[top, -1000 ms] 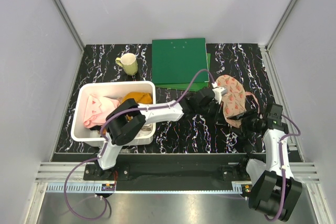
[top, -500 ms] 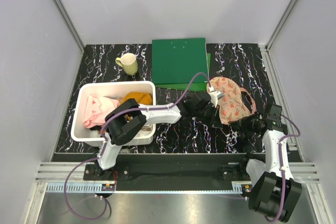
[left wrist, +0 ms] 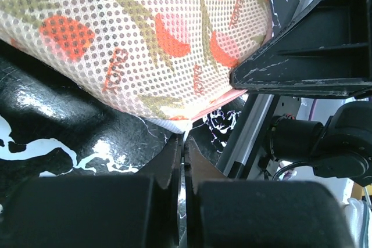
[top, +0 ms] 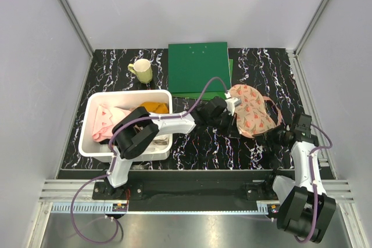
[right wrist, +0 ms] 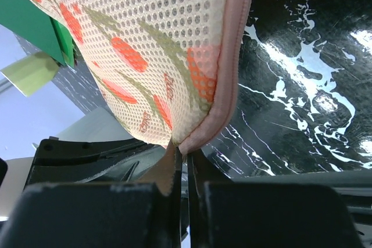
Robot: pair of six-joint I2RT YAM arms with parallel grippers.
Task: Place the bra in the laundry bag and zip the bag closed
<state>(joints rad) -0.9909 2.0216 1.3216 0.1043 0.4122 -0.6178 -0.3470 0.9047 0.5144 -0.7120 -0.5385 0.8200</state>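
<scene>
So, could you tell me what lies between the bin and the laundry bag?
Top view: only the left arm, stretched over bare tabletop to the laundry bag.

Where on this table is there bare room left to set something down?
The table is bare at the back right, between the green folder and the wall, and along the front strip between the white bin and the laundry bag. It is crowded around the bag, where the left pincer and right pincer both pinch its edge.
</scene>
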